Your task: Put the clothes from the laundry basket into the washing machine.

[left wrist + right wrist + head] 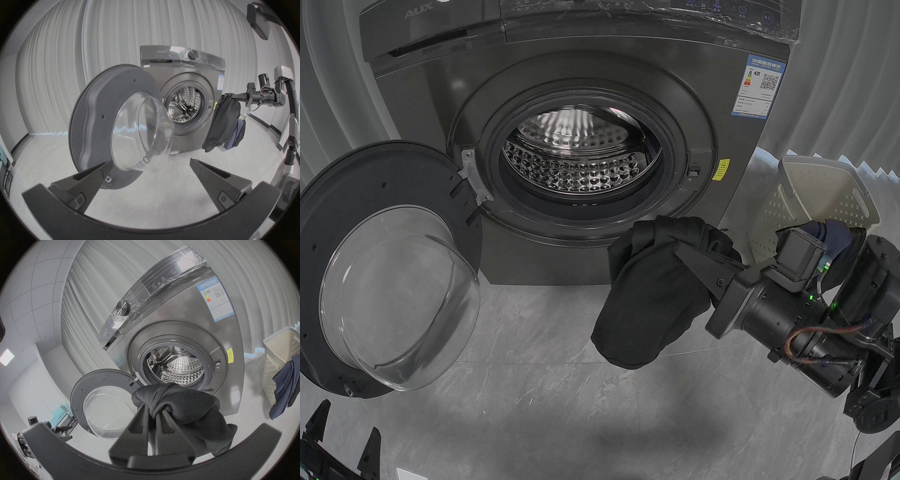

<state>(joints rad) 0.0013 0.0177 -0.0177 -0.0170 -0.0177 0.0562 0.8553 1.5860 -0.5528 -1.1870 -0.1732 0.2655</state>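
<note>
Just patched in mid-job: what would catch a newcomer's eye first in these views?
The black garment hangs from the shut right tool, held in the air just in front of and below the open mouth of the washing machine. Its round door stands swung wide to the left, baring the steel drum. Right of the machine, the laundry basket has a dark blue garment draped over its rim.

I am in a test room or lab, arranged as a laundry corner, not a real home: white pleated curtain [47, 78] all around, grey tile floor [550, 406], office-type ceiling panels [28, 287], and a washing machine [700, 81] w/ plastic film [175, 268] over its control panel.
</note>
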